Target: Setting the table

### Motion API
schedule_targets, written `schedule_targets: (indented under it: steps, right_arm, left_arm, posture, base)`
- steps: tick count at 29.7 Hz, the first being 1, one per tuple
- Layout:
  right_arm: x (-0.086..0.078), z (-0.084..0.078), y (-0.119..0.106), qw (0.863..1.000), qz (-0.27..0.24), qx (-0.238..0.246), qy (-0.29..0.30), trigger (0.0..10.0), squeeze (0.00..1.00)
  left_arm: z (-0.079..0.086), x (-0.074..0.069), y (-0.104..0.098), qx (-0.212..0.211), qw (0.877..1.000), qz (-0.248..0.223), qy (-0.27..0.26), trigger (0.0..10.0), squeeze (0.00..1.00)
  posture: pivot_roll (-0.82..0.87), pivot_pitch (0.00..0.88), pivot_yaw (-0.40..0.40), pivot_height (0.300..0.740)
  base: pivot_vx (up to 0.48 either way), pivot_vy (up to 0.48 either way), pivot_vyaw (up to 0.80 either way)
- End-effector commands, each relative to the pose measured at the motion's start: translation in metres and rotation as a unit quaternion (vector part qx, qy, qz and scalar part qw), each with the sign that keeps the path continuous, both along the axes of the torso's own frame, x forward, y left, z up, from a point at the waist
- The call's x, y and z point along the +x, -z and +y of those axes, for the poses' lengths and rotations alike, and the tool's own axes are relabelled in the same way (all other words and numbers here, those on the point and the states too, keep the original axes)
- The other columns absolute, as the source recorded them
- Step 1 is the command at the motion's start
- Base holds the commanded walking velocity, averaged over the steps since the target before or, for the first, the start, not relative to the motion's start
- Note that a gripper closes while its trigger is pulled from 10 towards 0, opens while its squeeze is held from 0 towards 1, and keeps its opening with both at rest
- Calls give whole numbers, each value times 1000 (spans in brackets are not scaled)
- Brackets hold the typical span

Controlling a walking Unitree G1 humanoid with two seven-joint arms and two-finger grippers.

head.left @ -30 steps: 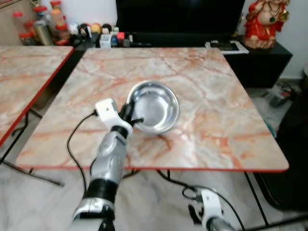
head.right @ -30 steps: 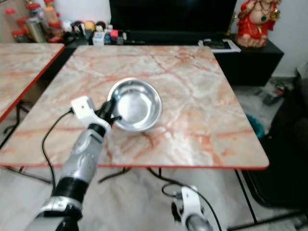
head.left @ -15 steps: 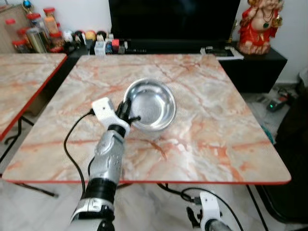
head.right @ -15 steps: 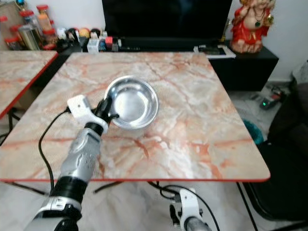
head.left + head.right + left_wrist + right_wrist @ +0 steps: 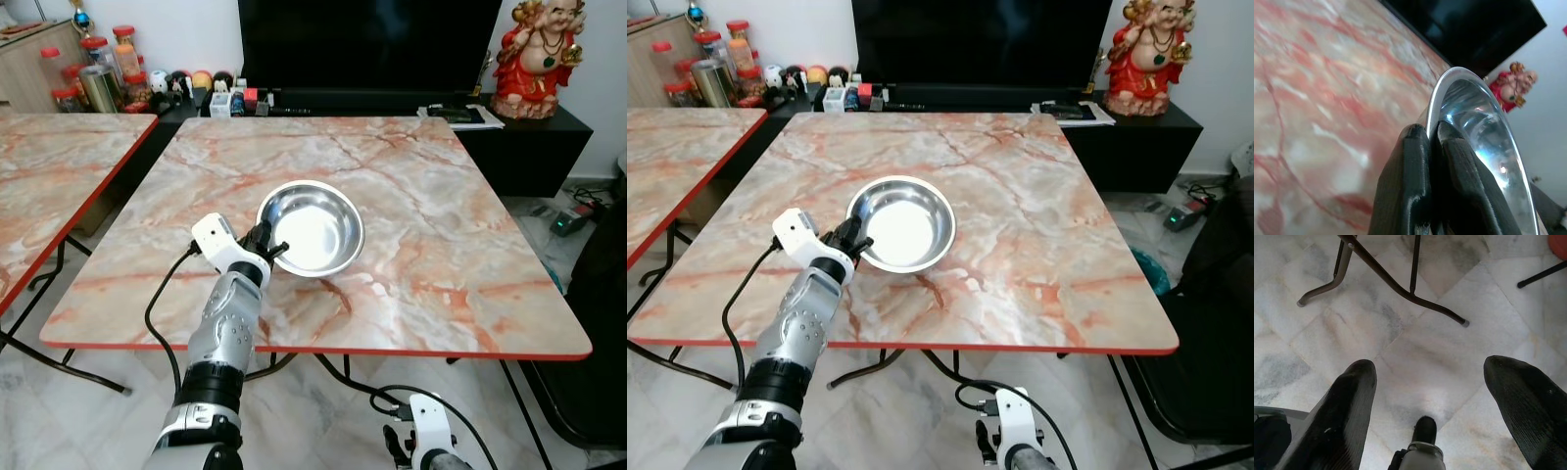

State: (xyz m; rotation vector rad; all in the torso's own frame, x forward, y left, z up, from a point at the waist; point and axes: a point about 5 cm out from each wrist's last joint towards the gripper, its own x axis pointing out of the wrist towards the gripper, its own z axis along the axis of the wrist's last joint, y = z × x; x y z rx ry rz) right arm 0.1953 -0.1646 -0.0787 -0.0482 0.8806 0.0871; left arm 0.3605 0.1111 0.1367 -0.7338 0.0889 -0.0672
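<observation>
A shiny steel bowl (image 5: 315,231) is held empty above the middle of the marble-topped table (image 5: 441,225). My left gripper (image 5: 268,247) is shut on the bowl's near-left rim; in the left wrist view its two black fingers (image 5: 1413,191) pinch the bowl's rim (image 5: 1447,87), one outside and one inside. My right gripper (image 5: 1432,404) hangs low beneath the table's front edge, open, with only the white floor tiles between its fingers.
A second marble table (image 5: 54,166) stands at the left. Behind the table runs a black TV stand with a dark screen (image 5: 367,44), jars and small toys (image 5: 108,83) and a red figurine (image 5: 544,54). Black table legs (image 5: 1386,276) cross the floor. A dark chair (image 5: 602,323) sits at the right.
The whole picture has shifted as the camera moved and rose a little. My left gripper stays shut on the bowl's rim, and the bowl moves with the gripper above the table.
</observation>
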Motion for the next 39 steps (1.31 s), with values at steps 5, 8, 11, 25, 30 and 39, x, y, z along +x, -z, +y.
schedule_targets:
  steps: [5, 8, 11, 25, 30, 39]
  right_arm:
    - [2, 1, -1, 1000, 0, 0, -6, 10000, 0]
    - [2, 1, -1, 1000, 1, -1, -8, 10000, 0]
    - [1, 2, 0, 1000, 3, -1, -9, 10000, 0]
    - [2, 2, -1, 1000, 3, -1, -12, 10000, 0]
    - [2, 2, -1, 1000, 3, -1, -11, 10000, 0]
    - [2, 2, -1, 1000, 3, -2, -13, 10000, 0]
  left_arm:
    - [-9, 3, 1, -8, 999, 37, 26, 10000, 0]
    - [-8, 2, 5, -19, 998, 52, 17, 10000, 0]
    - [-5, 0, 14, -7, 996, 82, 15, 10000, 0]
    - [-4, -4, 23, -14, 993, 117, 7, 10000, 0]
    - [-2, -4, 23, -14, 993, 120, 6, 10000, 0]
    - [0, -5, 23, -10, 993, 119, 5, 10000, 1000]
  posture:
    - [-15, 0, 8, 740]
    - [-14, 0, 6, 740]
    - [-13, 0, 5, 740]
    - [-10, 0, 3, 740]
    - [-10, 0, 4, 740]
    - [-6, 0, 1, 740]
  base:
    - [0, 0, 0]
    - [0, 0, 0]
    - [0, 0, 0]
    - [0, 0, 0]
    - [0, 0, 0]
    - [0, 0, 0]
